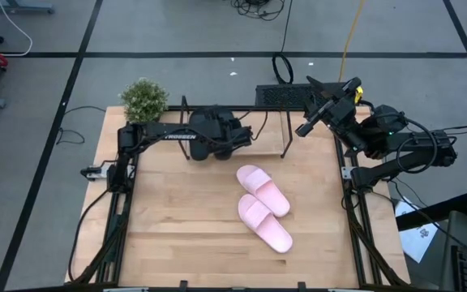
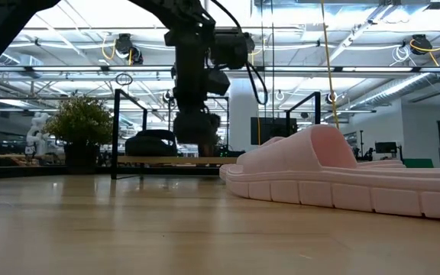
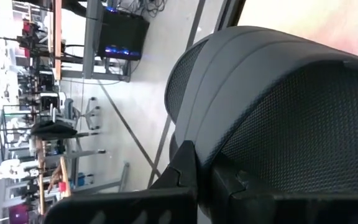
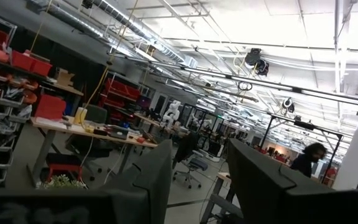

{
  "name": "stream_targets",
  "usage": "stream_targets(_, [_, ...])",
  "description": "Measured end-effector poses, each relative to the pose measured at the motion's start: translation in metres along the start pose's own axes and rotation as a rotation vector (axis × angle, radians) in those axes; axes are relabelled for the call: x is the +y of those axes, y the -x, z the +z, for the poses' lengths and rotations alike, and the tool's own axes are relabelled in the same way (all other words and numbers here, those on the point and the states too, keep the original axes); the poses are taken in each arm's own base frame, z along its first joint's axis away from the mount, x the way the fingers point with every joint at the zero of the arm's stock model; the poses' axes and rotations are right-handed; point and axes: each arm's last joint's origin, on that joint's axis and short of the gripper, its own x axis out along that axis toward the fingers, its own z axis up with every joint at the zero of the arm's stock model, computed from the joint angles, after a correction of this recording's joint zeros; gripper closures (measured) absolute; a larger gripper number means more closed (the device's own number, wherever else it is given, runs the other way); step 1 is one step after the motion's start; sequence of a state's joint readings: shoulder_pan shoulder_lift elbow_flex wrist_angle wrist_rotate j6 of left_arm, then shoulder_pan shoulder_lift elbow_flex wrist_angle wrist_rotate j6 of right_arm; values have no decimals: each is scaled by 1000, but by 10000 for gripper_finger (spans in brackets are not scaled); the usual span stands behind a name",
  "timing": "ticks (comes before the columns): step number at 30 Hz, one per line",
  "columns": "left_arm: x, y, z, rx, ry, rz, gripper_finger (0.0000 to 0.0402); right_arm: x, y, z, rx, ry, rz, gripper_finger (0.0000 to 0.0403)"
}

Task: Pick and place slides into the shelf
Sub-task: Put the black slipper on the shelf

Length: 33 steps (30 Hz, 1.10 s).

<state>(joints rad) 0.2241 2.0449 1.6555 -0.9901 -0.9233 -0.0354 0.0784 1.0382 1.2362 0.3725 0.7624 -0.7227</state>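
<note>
Pink slides (image 1: 263, 207) lie side by side mid-table, angled, touching or nearly so, just in front of the shelf (image 1: 276, 138) at the table's far edge. Low view: one pink slide (image 2: 342, 179) close to the camera, one black slide (image 2: 150, 143) sitting on the shelf board. Left gripper (image 1: 235, 136) is over the shelf's left half, clamped on another black slide (image 3: 278, 118); its wrist view shows the strap filling the frame between the fingers (image 3: 182, 177). Right gripper (image 1: 324, 105) is raised off the table's far right corner, pointing out into the room, fingers (image 4: 157, 177) apart, holding nothing. Potted plant (image 1: 143, 100) stands at the far left corner.
</note>
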Motion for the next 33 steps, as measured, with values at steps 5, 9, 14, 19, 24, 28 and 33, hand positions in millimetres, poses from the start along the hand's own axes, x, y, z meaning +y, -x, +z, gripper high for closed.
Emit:
stream_targets(5, [-6, -5, -6, 15, -19, 3, 402, 0, 0, 0, 0, 0, 0, 257])
stream_targets(9, [-10, -9, -7, 9, -16, 5, 402, 0, 0, 0, 1, 1, 0, 257])
stream_targets(14, [-12, -11, -7, -2, -36, -2, 402, 0, 0, 0, 2, 0, 1, 257])
stream_targets(19, [-8, -17, -7, 11, -23, 1, 402, 0, 0, 0, 2, 0, 2, 257])
stream_targets(24, [-4, -23, -7, 25, -14, -9, 402, 0, 0, 0, 2, 0, 2, 257])
stream_targets(28, [-5, -21, -7, 22, -13, -22, 401, 0, 0, 0, 2, 0, 2, 257])
stream_targets(33, [-10, -16, -7, 9, -25, -34, 402, 0, 0, 0, 2, 1, 2, 257])
